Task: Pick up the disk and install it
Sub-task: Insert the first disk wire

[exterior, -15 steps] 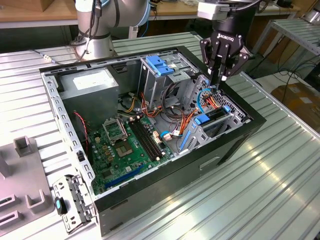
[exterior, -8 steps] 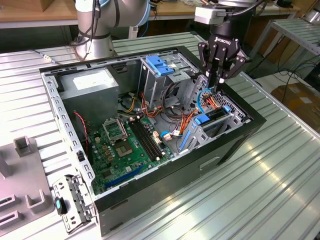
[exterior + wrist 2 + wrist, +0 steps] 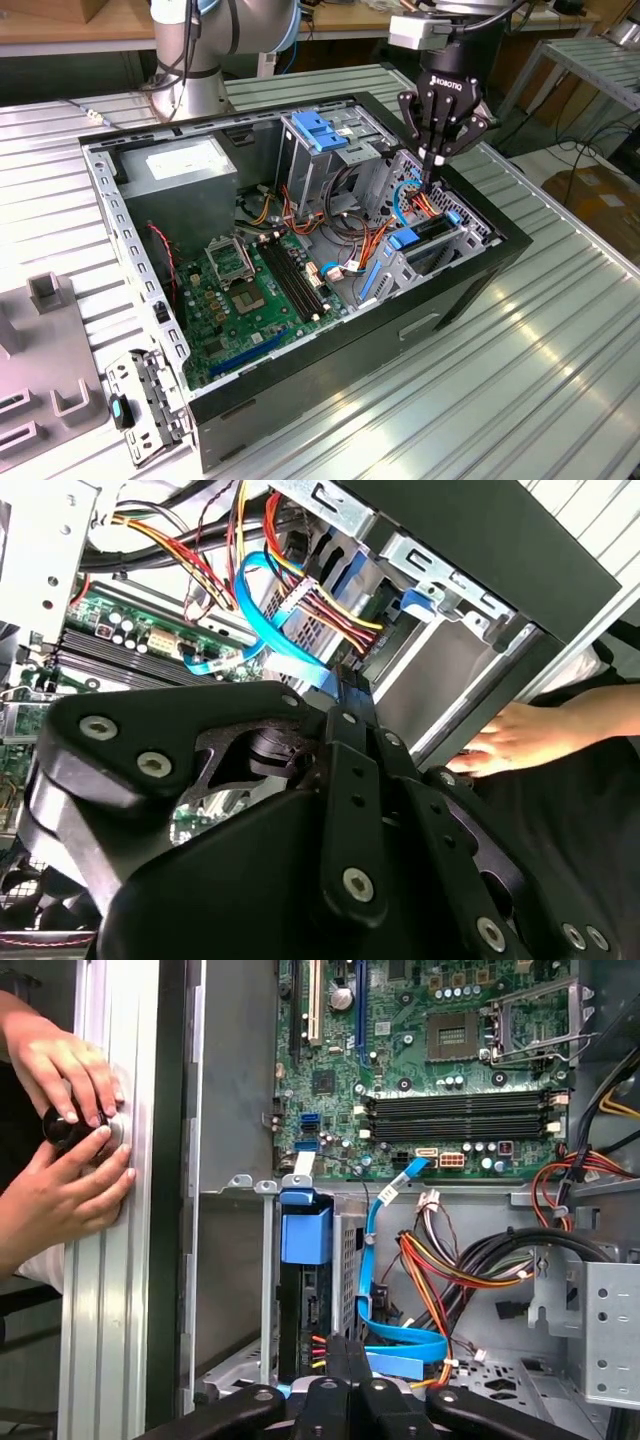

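The open computer case (image 3: 470, 290) lies on its side on the ribbed metal table (image 3: 560, 380), its motherboard (image 3: 250, 300) facing up, and everything here is best placed against that case. The gripper (image 3: 433, 165) hangs point-down over the drive bay at the case's front corner, on the exterior view's right, its fingers drawn together into a narrow tip that reaches in among the cables; in the first wrist view the fingers (image 3: 335, 1360) appear pressed together just behind the disk (image 3: 305, 1295), seemingly clenched so that the tip can push rather than grasp, though whether anything is pinched between them cannot be told for sure. The disk stands on edge inside that bay, its blue carrier frame showing at the end toward the motherboard, so it seems to sit already in its slot. A blue ribbon cable (image 3: 400, 1335) and a bundle of red, yellow and orange wires (image 3: 325, 605) curl beside the bay, close to the gripper's tip. Outside the case's wall, a person's hands (image 3: 65, 1150) rest on the table edge around a small dark knob, probably steadying or operating something there.
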`<state>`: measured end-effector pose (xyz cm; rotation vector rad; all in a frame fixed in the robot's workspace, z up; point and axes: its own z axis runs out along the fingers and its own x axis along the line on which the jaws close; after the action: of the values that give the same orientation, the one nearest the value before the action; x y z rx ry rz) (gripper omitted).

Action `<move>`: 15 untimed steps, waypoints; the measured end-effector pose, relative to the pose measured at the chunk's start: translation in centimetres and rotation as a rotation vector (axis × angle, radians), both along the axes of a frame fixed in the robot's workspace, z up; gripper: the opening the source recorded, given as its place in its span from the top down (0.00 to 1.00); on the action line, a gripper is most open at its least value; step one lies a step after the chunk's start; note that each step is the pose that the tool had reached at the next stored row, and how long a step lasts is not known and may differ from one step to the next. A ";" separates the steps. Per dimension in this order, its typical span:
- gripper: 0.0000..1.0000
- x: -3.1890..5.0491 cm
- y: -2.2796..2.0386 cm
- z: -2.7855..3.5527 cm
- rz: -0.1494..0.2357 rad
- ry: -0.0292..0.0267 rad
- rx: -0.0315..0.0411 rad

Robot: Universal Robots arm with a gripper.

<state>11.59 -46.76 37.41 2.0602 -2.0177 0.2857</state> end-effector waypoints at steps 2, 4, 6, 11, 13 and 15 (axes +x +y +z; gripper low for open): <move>0.90 0.00 0.00 -0.01 0.000 0.0000 -0.0035; 0.89 0.00 0.00 0.00 0.000 0.0000 -0.0068; 0.84 0.00 0.00 -0.01 0.000 0.0000 -0.0113; 0.83 0.02 0.02 -0.01 0.000 -0.0001 -0.0266; 0.76 0.08 0.02 -0.03 0.000 0.0000 -0.0267; 0.76 0.12 0.03 -0.11 0.000 0.0000 -0.0262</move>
<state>11.71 -46.74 37.29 2.0445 -2.0033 0.3104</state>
